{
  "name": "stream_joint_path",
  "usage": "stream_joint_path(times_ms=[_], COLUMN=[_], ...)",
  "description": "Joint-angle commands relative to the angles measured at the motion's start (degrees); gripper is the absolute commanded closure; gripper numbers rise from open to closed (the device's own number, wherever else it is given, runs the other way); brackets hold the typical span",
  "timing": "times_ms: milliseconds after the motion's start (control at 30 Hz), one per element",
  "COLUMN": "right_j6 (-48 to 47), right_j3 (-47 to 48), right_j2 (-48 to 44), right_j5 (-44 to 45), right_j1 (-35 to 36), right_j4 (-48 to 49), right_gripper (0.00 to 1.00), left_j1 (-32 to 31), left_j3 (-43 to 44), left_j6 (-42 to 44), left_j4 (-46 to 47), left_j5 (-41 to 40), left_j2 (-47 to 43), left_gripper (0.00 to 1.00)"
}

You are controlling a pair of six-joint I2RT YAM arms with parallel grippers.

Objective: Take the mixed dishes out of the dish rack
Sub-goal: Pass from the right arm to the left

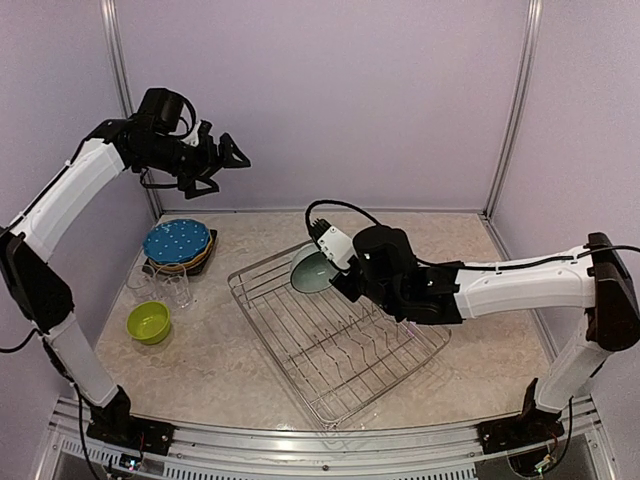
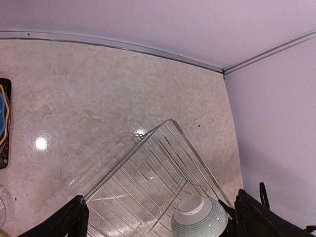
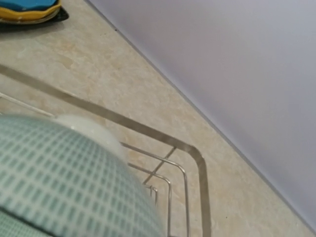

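Note:
The silver wire dish rack (image 1: 340,345) lies mid-table. My right gripper (image 1: 338,272) is shut on the rim of the pale-blue bowl (image 1: 312,268) and holds it tilted over the rack's far corner. The bowl fills the lower left of the right wrist view (image 3: 64,182), where my fingers are hidden. It also shows in the left wrist view (image 2: 200,219) over the rack (image 2: 143,173). My left gripper (image 1: 228,160) is open and empty, raised high at the back left. The blue-dotted plate (image 1: 176,241) tops a stack on the black square plate (image 1: 152,268). The pale teal plate is hidden.
A lime bowl (image 1: 148,322) and two clear glasses (image 1: 178,289) stand left of the rack, in front of the plate stack. The stack's edge shows in the right wrist view (image 3: 29,10). Purple walls close the back and sides.

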Motion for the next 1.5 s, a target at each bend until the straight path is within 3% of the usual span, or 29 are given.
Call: stream_joint_path(times_ms=[0, 100, 167, 267, 567, 700, 867, 1467], right_j6=[7.53, 10.36, 11.96, 14.50, 31.22, 37.02, 42.70, 45.71], right_j3=[1.50, 3.59, 6.04, 9.95, 20.20, 27.03, 30.98, 35.06], right_j2=[-4.68, -5.11, -4.64, -3.67, -1.73, 1.48, 3.73, 6.15], right_j5=[2.67, 1.60, 1.29, -0.62, -8.37, -9.85, -14.51, -19.96], right_j1=[-1.25, -2.18, -2.63, -3.71, -9.85, -10.88, -11.48, -11.65], right_j4=[2.64, 0.81, -1.61, -5.65, -19.46, -28.79, -34.71, -40.80], right_gripper=[1.00, 1.00, 1.00, 1.00, 1.00, 1.00, 1.00, 1.00], left_j1=[-0.96, -0.83, -0.46, -2.46, -22.65, -26.56, -30.45, -31.97], left_j3=[-8.45, -21.96, -26.95, -23.95, -18.30, -11.20, -7.19, 1.12], left_j6=[0.55, -1.21, -2.16, -0.29, 16.81, 20.15, 23.87, 28.31], left_j4=[9.62, 25.71, 31.19, 25.75, 20.47, 13.95, 13.36, 6.62], left_j5=[-13.92, -15.01, -13.26, -15.67, -42.85, -42.77, -43.25, -49.44], left_j2=[-7.96, -18.77, -23.88, -24.64, -20.10, -13.72, -6.79, 7.36], left_gripper=[0.01, 0.01, 0.01, 0.01, 0.01, 0.01, 0.01, 0.58])
